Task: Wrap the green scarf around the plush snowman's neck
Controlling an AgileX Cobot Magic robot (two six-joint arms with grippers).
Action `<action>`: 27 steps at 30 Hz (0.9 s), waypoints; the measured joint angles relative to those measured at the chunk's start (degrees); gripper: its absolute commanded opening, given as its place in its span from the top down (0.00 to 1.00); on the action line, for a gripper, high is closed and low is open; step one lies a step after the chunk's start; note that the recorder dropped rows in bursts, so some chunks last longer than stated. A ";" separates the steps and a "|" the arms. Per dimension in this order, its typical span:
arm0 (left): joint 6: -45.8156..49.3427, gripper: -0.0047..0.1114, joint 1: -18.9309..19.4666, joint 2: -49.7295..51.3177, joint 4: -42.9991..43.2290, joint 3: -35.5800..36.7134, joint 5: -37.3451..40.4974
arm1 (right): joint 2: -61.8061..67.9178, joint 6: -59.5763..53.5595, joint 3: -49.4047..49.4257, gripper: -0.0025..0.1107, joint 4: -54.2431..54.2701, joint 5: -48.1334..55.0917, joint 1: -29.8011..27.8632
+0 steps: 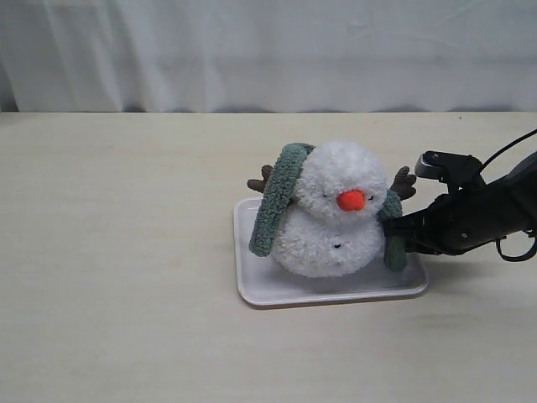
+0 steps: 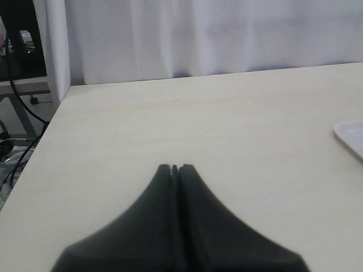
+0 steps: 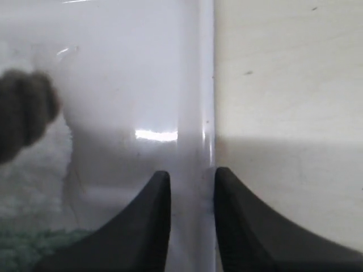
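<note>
The plush snowman [image 1: 336, 210] sits on a white tray [image 1: 268, 290]. The green scarf [image 1: 277, 197] lies behind its head, and one end hangs down each side: a long one on the left, a shorter one [image 1: 395, 252] on the right. My right gripper [image 1: 393, 239] is low beside that right end, and the snowman's neck is mostly hidden in fur. In the right wrist view the right gripper [image 3: 191, 173] stands open over the tray's rim [image 3: 207, 85] with nothing between its fingers, and a bit of scarf [image 3: 22, 249] shows beside it. My left gripper [image 2: 174, 168] is shut over bare table.
The pale wooden table [image 1: 126, 252] stretches all round the tray, with a white curtain [image 1: 268, 50] behind it. The tray's corner [image 2: 351, 136] shows at the edge of the left wrist view. A dark brown twig arm [image 3: 22, 113] is near the right gripper.
</note>
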 measured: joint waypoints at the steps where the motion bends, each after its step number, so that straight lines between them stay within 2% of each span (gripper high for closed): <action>1: 0.00 0.96 0.00 0.00 0.00 0.00 0.00 | 0.00 0.20 0.00 0.78 0.00 -0.08 0.00; 15: 0.00 0.96 0.00 0.00 0.00 0.00 0.00 | 1.92 0.83 -0.24 0.78 0.00 0.44 0.00; 17: 0.00 0.96 0.00 0.00 0.00 0.00 0.00 | 2.01 0.83 -0.37 0.81 0.12 0.44 0.00; 21: 0.00 0.96 0.00 0.00 0.00 0.00 0.00 | 2.04 1.73 -0.51 0.94 0.12 0.19 0.00; 27: 0.00 0.96 0.00 0.00 0.00 0.00 0.00 | 2.16 7.07 -0.51 0.94 0.12 -0.94 0.00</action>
